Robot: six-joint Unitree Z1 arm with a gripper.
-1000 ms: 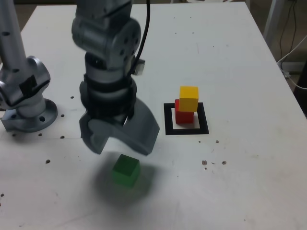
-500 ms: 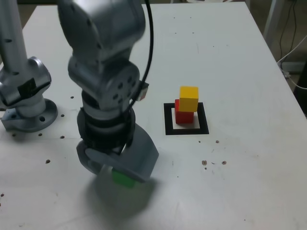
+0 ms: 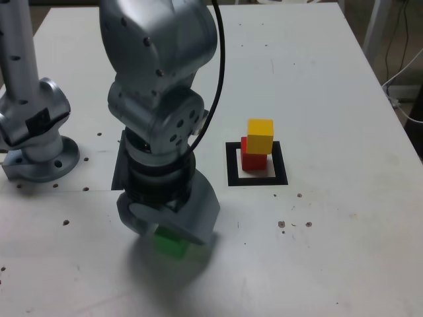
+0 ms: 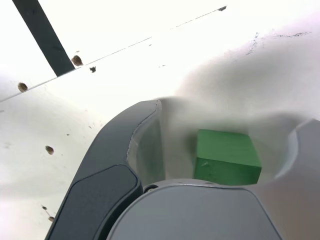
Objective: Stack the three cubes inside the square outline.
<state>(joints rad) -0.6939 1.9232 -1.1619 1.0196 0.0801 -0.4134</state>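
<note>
Around the green cube (image 4: pixel 227 156), jaws stand apart.

The exterior view looked down at a steep angle from beyond the near edge of the white, hole-dotted table (image 3: pixel 344 79), far enough off to take in most of its top, with the arm's silver base (image 3: pixel 36 155) at the exterior view's left and the thick black square outline (image 3: pixel 257 177) right of centre. The wrist view sat on the arm just behind the grey two-jawed gripper (image 4: pixel 225 150), facing down along the jaws at the tabletop from very close. Both views shared the small matte green cube (image 3: pixel 171 245) between the jaws and the straight black strip (image 4: pixel 44 36).
</note>
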